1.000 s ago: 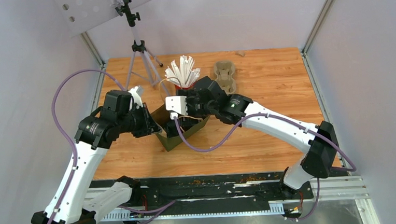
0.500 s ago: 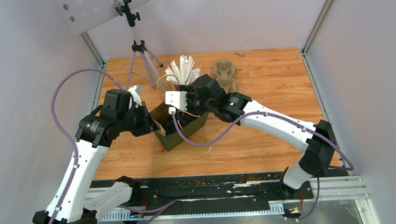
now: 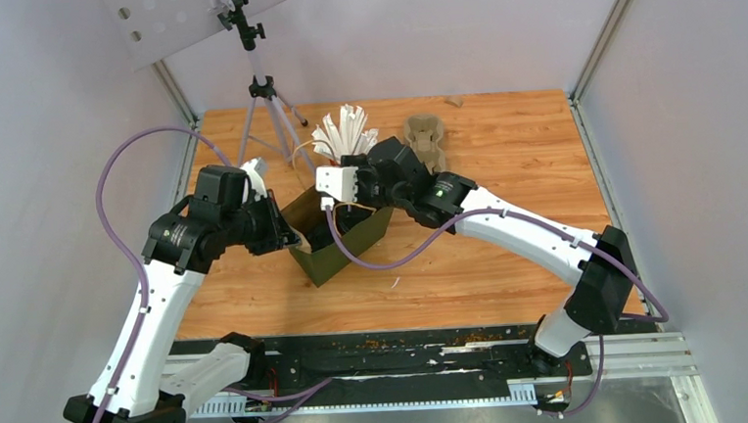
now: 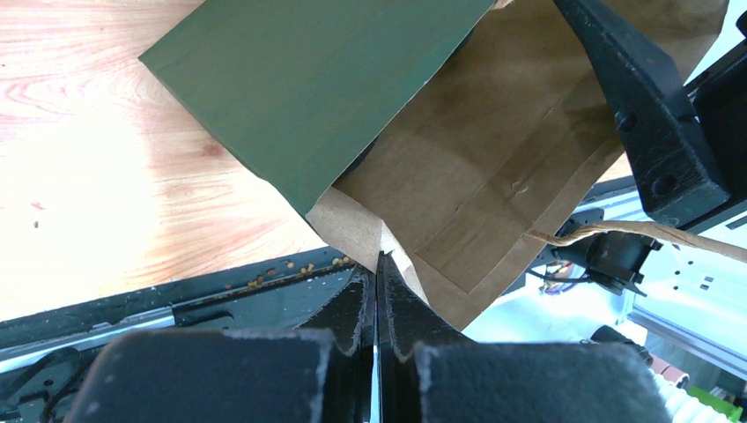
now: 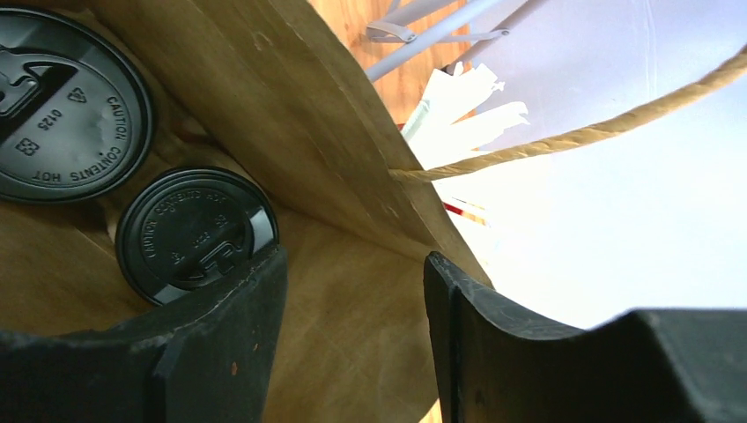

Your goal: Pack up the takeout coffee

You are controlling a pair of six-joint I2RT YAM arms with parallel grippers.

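A green paper bag (image 3: 345,245) with a brown inside stands open at the middle of the table. Two takeout coffee cups stand inside it; only their black lids show, one large at the left (image 5: 62,106) and one beside it (image 5: 195,231). My left gripper (image 4: 379,264) is shut on the bag's near-left rim (image 4: 357,233) and holds it open. My right gripper (image 5: 352,273) is open and empty, its fingers in the bag's mouth above the cups, next to the second lid. The bag's rope handle (image 5: 564,137) hangs over it.
A red cup of white straws (image 3: 346,135) stands just behind the bag. A beige pulp cup tray (image 3: 426,135) lies behind the right wrist. A tripod (image 3: 265,100) stands at the far left. Bare wood table (image 3: 503,135) lies to the right.
My right gripper has moved a little toward the far side of the bag. My left gripper keeps its hold on the rim.
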